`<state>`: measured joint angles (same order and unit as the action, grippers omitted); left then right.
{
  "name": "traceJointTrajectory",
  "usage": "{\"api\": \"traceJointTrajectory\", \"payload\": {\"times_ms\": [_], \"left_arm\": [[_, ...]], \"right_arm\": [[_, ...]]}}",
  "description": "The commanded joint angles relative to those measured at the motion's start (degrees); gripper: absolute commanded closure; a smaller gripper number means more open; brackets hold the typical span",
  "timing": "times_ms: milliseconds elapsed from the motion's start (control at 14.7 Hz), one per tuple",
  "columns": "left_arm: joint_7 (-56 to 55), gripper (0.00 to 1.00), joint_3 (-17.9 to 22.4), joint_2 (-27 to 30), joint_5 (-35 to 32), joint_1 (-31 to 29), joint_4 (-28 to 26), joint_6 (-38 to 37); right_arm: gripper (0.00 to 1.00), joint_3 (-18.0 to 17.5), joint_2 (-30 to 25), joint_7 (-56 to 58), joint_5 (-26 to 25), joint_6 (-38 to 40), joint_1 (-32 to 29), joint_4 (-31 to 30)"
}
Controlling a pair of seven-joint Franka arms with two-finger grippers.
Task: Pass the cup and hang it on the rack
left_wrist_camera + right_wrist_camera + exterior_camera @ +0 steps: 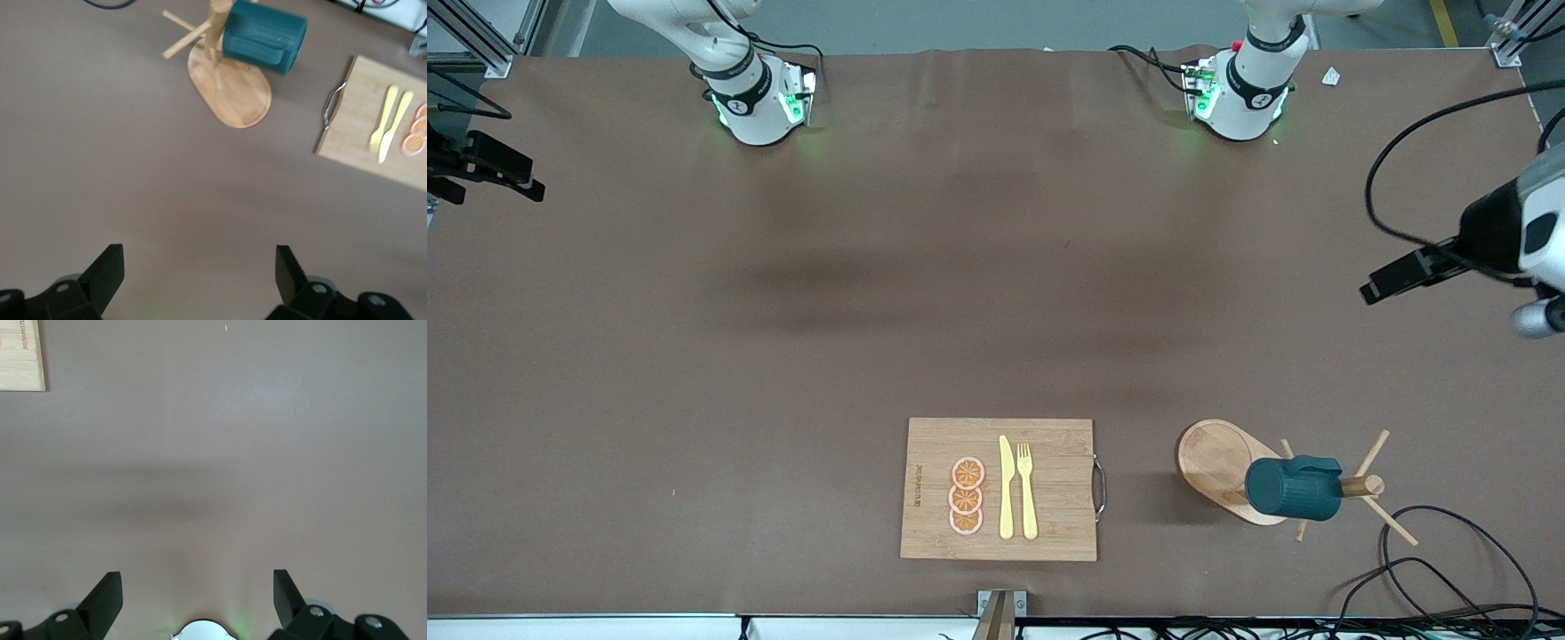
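Front and left wrist views show cup (264,35) handle on rack (230,87).

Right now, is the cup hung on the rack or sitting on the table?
Hung. The cup lies sideways on a peg of the rack, above its base; both grippers, left and right, are open and away from it.

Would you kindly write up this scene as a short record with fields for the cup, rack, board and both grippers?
cup: teal cup hangs on its side on the rack
rack: wooden rack stands at the left arm's end of the table, beside the board
board: cutting board carries orange slices, knife and fork
left gripper: open, empty, over bare table
right gripper: open, empty, over bare table
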<state>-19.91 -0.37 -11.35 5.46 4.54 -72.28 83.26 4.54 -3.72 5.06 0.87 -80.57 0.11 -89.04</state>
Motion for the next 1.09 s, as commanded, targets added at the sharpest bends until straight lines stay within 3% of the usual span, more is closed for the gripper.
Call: {"api": "traceJointTrajectory", "payload": {"times_ms": [0,272,408,1021], "left_arm": [[7.23,0.00,-1.04,7.99,-1.50,-2.07,-9.26,0.58],[11.38,0.00,-5.86,14.85,-1.76,-6.46,-16.39,0.67],[11.30,0.00,-6.22,16.44,-1.76,-6.64,-18.24,0.76],[11.47,0.00,-7.81,16.53,-3.87,-6.38,-18.16,0.58]], "right_arm": [[0.00,-0.41,-0.85,-0.49,-0.52,-0.38,-0.37,-0.70],[0.00,-0.23,-0.68,-0.49,-0.69,-0.64,-0.63,-0.17],[0.00,-0.23,-0.76,-0.75,-0.87,-0.64,-0.55,-0.17],[0.00,-0.05,-0.77,-0.84,-0.87,-0.29,-0.72,-0.17]]}}
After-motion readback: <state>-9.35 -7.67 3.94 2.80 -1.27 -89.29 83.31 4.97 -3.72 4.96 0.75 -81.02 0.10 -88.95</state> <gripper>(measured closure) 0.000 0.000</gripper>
